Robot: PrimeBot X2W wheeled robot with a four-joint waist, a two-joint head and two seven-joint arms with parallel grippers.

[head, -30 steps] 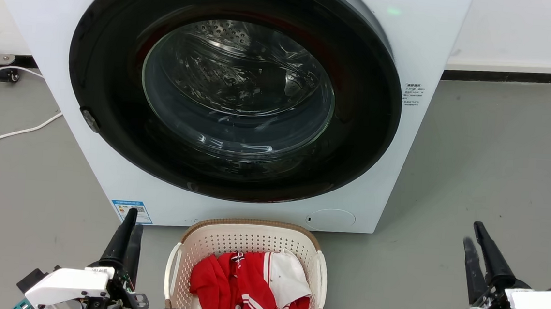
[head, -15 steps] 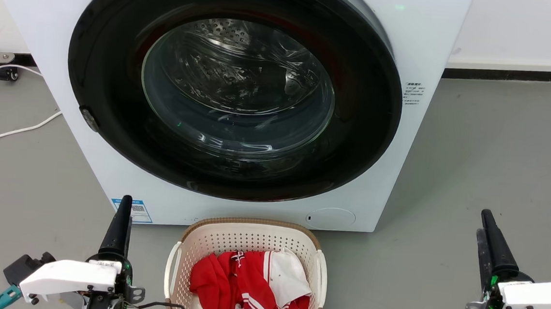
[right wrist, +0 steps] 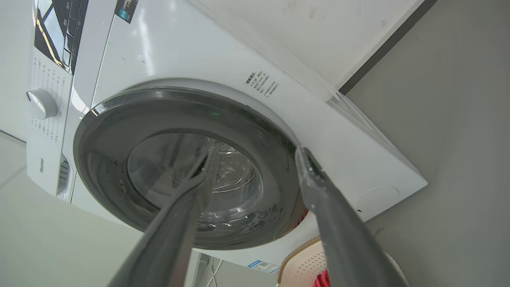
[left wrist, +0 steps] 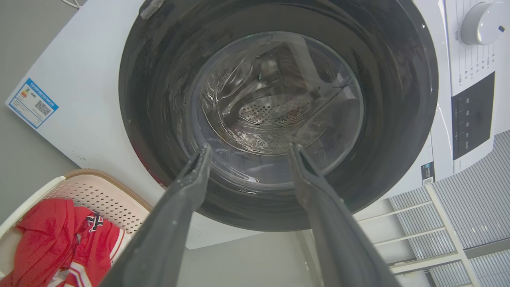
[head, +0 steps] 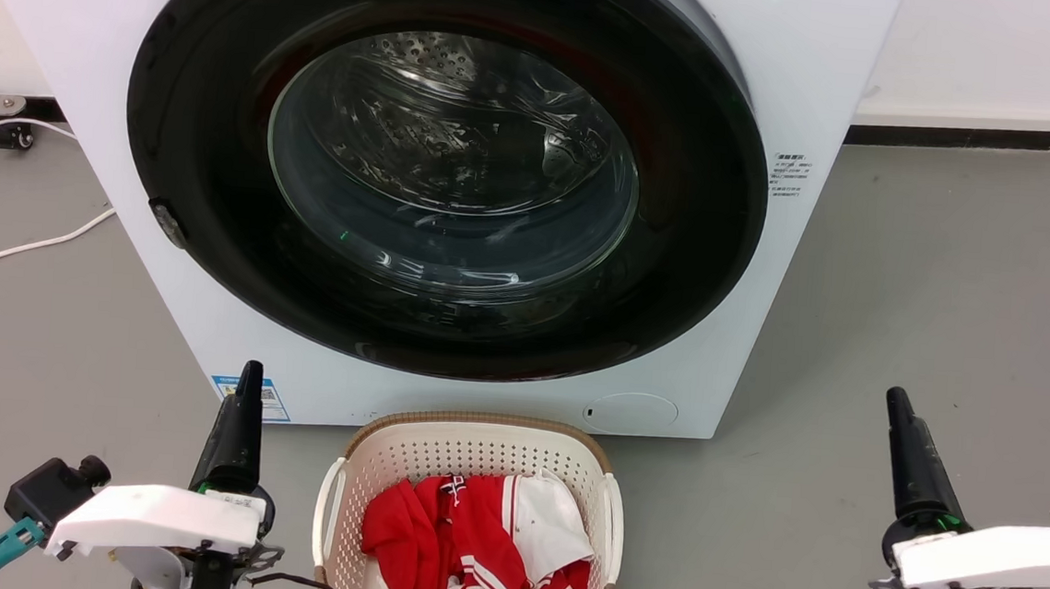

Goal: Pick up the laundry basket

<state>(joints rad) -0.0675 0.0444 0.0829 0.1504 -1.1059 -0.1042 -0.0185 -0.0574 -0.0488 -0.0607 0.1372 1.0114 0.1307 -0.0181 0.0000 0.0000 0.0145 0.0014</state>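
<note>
The laundry basket (head: 468, 455), cream and perforated with a brown rim and white side handles, stands on the floor in front of the washing machine, with red and white clothes (head: 480, 541) inside. My left gripper (head: 251, 370) hangs to its left, apart from it, seen edge-on. My right gripper (head: 895, 396) is well off to its right. In the left wrist view the left gripper (left wrist: 250, 147) is open and empty, with the basket (left wrist: 91, 191) at the lower left. The right gripper (right wrist: 257, 152) is open too, and the basket (right wrist: 306, 259) peeks in at the bottom.
The white washing machine (head: 827, 75) with its closed dark round door (head: 451, 169) rises directly behind the basket. A white cable (head: 20, 250) lies on the grey floor at the left. A wall with a dark baseboard (head: 961, 136) runs behind at the right.
Both wrists have rolled, so each gripper's two fingers now line up edge-on in the head view. The right gripper has risen a little. The basket has not moved.
</note>
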